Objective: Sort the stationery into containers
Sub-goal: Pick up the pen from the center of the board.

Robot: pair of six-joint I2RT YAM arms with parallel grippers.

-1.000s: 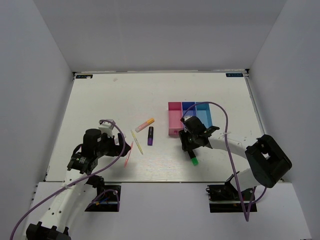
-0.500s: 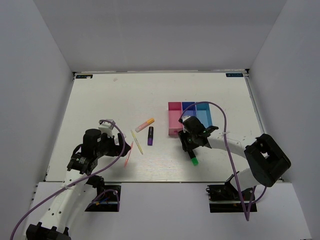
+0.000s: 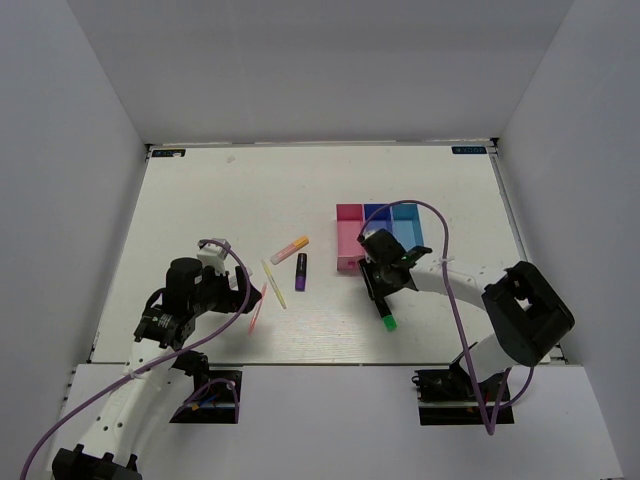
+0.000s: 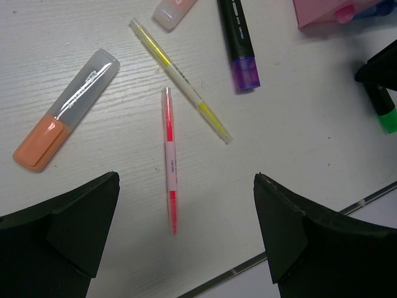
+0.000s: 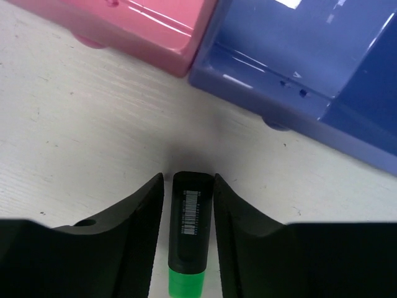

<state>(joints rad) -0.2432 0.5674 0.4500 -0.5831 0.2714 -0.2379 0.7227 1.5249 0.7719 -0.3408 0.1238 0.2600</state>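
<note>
My right gripper (image 3: pixel 381 291) (image 5: pixel 188 181) is closing on the black body of the green highlighter (image 3: pixel 388 322) (image 5: pixel 191 214), which lies on the table just in front of the pink bin (image 3: pixel 350 240) (image 5: pixel 124 25) and the dark blue bin (image 3: pixel 377 213) (image 5: pixel 298 68). The light blue bin (image 3: pixel 408 228) ends the row. My left gripper (image 3: pixel 238 293) (image 4: pixel 186 179) is open above the pink-red pen (image 3: pixel 257 308) (image 4: pixel 169 158). Beyond it lie the yellow pen (image 3: pixel 274 284) (image 4: pixel 180 79), the purple highlighter (image 3: pixel 301 271) (image 4: pixel 239 40) and the orange-pink highlighter (image 3: pixel 289 249).
In the left wrist view a clear highlighter with an orange cap (image 4: pixel 65 110) lies left of the pens; the top view hides it under my left arm. The table's near edge (image 4: pixel 298 239) runs close under the left gripper. White walls enclose the table.
My right gripper has shifted slightly over the green highlighter, which stays in place on the table. The left arm has not moved.
</note>
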